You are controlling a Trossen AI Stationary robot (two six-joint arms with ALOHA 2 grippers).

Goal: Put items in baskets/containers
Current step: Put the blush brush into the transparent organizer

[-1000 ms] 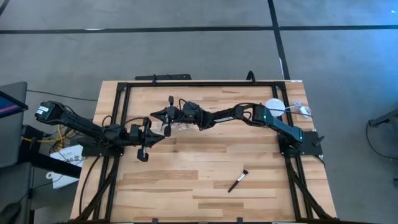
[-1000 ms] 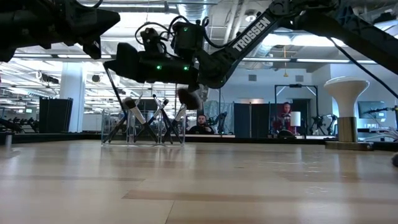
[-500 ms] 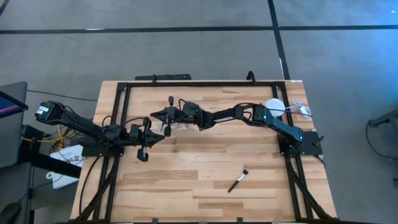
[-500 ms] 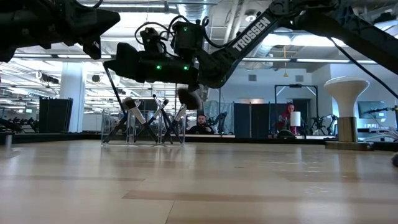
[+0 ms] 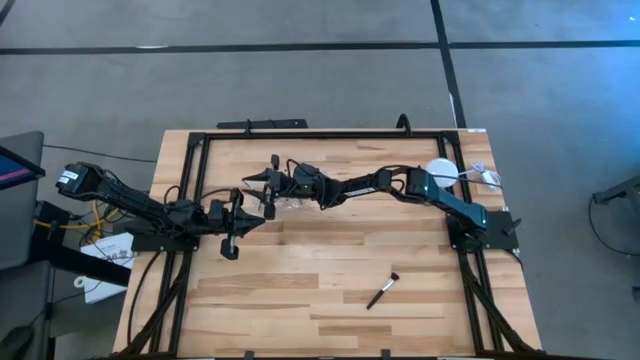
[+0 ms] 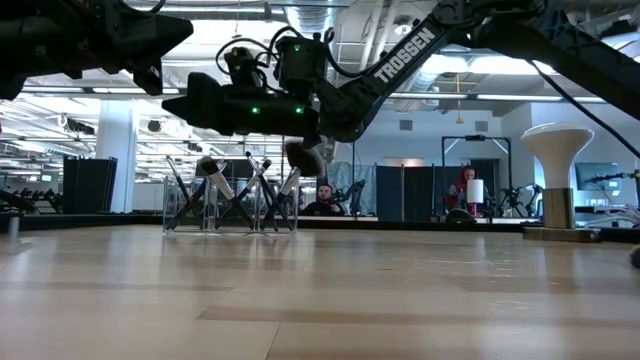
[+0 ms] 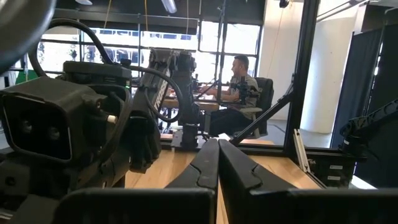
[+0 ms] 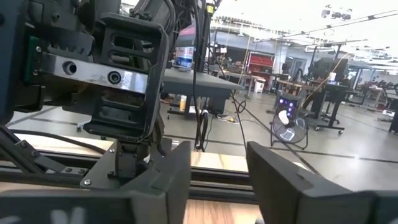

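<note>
While the right gripper (image 5: 262, 180) hangs above the clear container (image 5: 285, 201) from overhead, one brush (image 5: 382, 291) lies well apart on the table (image 5: 300, 290), likely next; level, brushes (image 6: 215, 182) lean inside the container (image 6: 230, 208), dropped handle-down. The right wrist view shows its fingers (image 8: 168, 171) parted and empty, suiting a release; the left gripper (image 7: 217, 168) waits beside, pinched shut.

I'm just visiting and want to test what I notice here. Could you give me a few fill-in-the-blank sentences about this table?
1. One brush lies alone on the ____.
2. The other brushes stand in a clear ____.
3. The right gripper hangs above the container with its jaws ____.
4. The left gripper has its jaws ____.

Missing words: table; container; open; shut
</note>
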